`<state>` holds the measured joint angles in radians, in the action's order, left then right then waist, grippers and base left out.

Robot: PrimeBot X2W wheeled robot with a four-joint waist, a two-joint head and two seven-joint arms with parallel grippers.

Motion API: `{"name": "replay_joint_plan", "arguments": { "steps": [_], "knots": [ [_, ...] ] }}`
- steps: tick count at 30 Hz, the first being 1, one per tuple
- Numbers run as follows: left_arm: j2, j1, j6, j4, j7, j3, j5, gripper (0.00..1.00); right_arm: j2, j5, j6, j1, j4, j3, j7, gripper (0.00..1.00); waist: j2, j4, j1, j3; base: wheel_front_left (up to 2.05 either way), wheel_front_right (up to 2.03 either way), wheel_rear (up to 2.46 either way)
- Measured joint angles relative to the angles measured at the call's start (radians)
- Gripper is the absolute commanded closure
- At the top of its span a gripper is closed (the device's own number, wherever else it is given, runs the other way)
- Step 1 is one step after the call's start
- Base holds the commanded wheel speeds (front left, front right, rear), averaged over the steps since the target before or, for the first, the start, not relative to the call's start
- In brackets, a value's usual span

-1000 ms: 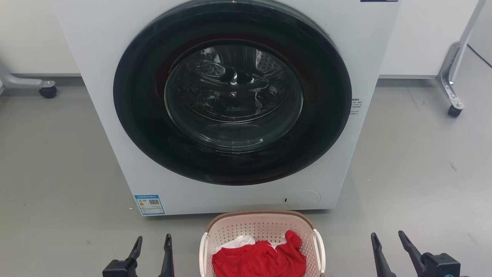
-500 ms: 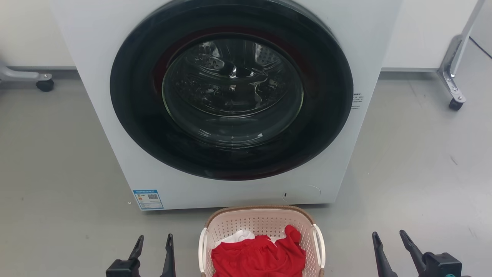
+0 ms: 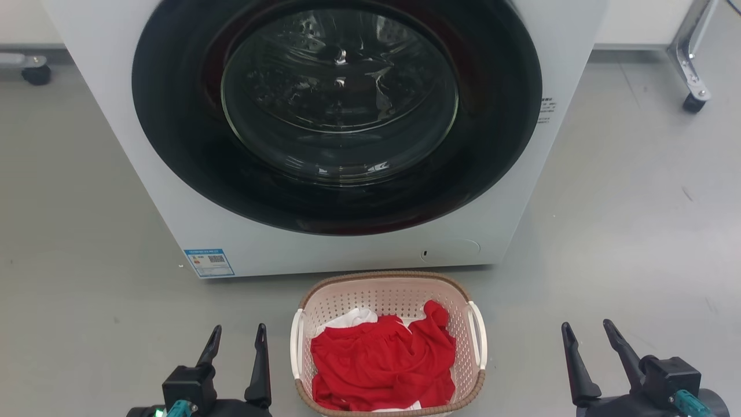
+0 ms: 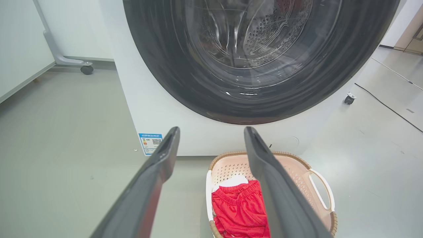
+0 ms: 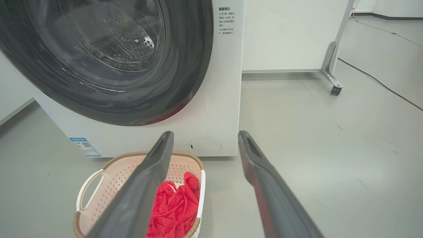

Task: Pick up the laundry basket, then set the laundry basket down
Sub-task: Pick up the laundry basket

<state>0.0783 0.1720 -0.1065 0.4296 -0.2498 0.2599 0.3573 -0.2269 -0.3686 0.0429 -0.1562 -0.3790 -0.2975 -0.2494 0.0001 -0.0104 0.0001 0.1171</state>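
The laundry basket [image 3: 382, 295] stands on the grey floor just in front of the washing machine, cream-white and perforated with a brown woven rim and white loop handles, and it holds red and white clothes. The left wrist view shows the laundry basket [image 4: 297, 168] at lower right, and the right wrist view shows the laundry basket [image 5: 109, 178] at lower left. My left gripper [image 3: 237, 339] is open, a short way left of the basket. My right gripper [image 3: 587, 333] is open, further off on its right side. Neither touches it.
A white front-loading washing machine [image 3: 324, 255] with a dark round glass door [image 3: 338, 92] rises directly behind the basket. Metal frame legs on castors [image 3: 692, 103] stand at the back right and the back left [image 3: 36, 74]. Bare floor lies on both sides.
The head camera has tilted down and closer, so the washer and basket have shifted up the picture and more of the basket and both grippers shows. The basket has not moved on the floor.
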Motion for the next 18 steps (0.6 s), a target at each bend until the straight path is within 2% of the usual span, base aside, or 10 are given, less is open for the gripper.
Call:
{"name": "replay_joint_plan", "arguments": {
  "steps": [18],
  "knots": [
    [-0.016,0.141,-0.008,-0.019,0.000,0.005,-0.037,0.00,-0.013,0.008,-0.017,-0.136,0.026,0.027,0.000,0.00,0.0000,-0.019,0.0001,0.231,0.00,0.00,0.00]
  ]
}}
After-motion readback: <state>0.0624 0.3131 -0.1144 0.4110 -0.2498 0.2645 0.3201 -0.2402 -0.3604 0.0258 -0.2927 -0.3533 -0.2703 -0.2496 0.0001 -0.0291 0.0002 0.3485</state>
